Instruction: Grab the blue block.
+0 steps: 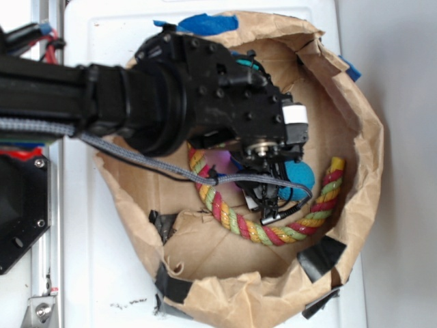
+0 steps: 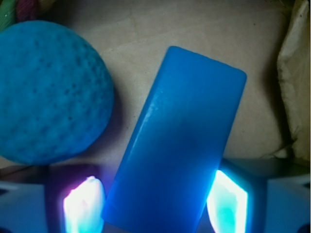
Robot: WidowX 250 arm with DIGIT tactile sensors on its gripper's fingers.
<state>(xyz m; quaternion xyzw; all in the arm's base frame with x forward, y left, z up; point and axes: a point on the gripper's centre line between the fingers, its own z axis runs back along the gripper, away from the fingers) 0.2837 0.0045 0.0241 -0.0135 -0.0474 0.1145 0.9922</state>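
The blue block is a smooth bright-blue bar lying tilted on the brown paper floor. In the wrist view it fills the gap between my gripper's two glowing fingertips. The left one touches its lower left corner and the right one touches its right edge. In the exterior view my gripper points down inside the paper bag, and the arm hides the block. The round teal-blue textured ball sits just left of the block, also seen in the exterior view.
A brown paper bag with rolled walls rings the work area. A multicoloured rope curves along its floor. Blue tape scraps and black tape stick to the bag's rim. A grey cable hangs from the arm.
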